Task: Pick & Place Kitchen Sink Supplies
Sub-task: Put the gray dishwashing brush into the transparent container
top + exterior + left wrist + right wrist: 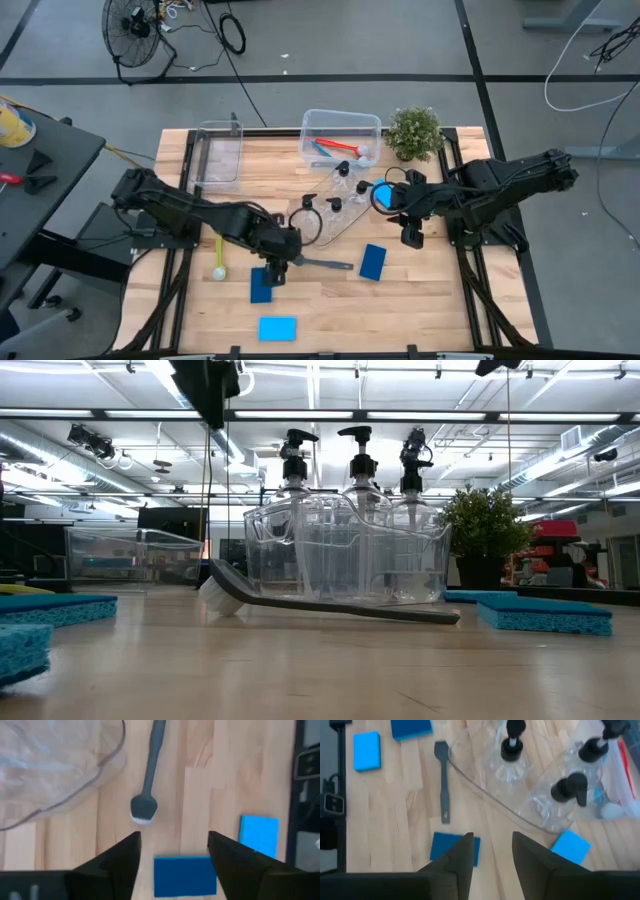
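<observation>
Over wooden surface (pixel 400 300), our left gripper (pixel 172 851) hangs released, high above dark-blue rectangular sponge (pixel 184 876), beside grey long-handled brush (pixel 148 775). Our right gripper (pixel 492 851) waits released near clear tray (pixel 485 795).

Left arm enters from the left-centre of the high view and runs right and slightly down, folded over the table. Left gripper (pixel 274 270) sits just left of frame centre, lower half, pointing toward the bottom of the frame. In the left wrist view its 2 fingers (pixel 120 860) are spread wide with a clear gap.

Right arm enters from the right edge of the high view, upper-middle, and reaches left. Right gripper (pixel 411 236) is right of centre, pointing down-frame. Right wrist view shows its 2 fingers (pixel 457 857) apart with a narrower gap, nothing between them.
</observation>
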`<state>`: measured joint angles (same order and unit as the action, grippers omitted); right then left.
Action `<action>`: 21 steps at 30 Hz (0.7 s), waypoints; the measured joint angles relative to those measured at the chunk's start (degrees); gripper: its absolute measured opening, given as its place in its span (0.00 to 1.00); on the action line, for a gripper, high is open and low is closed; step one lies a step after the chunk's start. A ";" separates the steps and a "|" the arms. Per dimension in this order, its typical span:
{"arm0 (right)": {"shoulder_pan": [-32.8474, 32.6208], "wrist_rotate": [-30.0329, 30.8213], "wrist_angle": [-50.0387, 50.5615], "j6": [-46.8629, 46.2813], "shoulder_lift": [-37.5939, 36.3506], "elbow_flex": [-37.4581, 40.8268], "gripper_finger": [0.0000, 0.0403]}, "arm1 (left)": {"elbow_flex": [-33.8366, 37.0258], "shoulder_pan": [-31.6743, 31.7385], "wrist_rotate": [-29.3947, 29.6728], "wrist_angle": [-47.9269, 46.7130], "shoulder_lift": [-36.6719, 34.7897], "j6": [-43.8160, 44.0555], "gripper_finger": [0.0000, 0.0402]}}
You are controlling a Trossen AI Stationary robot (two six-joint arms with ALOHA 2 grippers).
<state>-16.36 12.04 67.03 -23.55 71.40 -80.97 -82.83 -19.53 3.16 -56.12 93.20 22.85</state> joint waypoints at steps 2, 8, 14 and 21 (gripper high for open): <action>0.00 -0.54 1.16 0.06 0.00 0.00 0.34 | 0.00 -0.42 0.04 -0.24 1.25 -0.15 0.65; 0.00 0.44 2.50 1.58 0.00 0.00 0.34 | 0.65 -3.24 7.34 0.50 2.60 -3.57 0.72; 0.00 0.58 2.57 2.40 0.00 0.00 0.34 | 6.25 -6.08 10.03 2.79 0.38 -2.53 0.71; 0.00 1.02 2.40 3.06 0.00 0.00 0.34 | 16.59 -6.72 9.40 11.90 -1.28 -2.43 0.70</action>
<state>-16.36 13.06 69.43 -20.49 71.40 -80.97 -66.24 -26.26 12.56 -44.23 91.92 20.43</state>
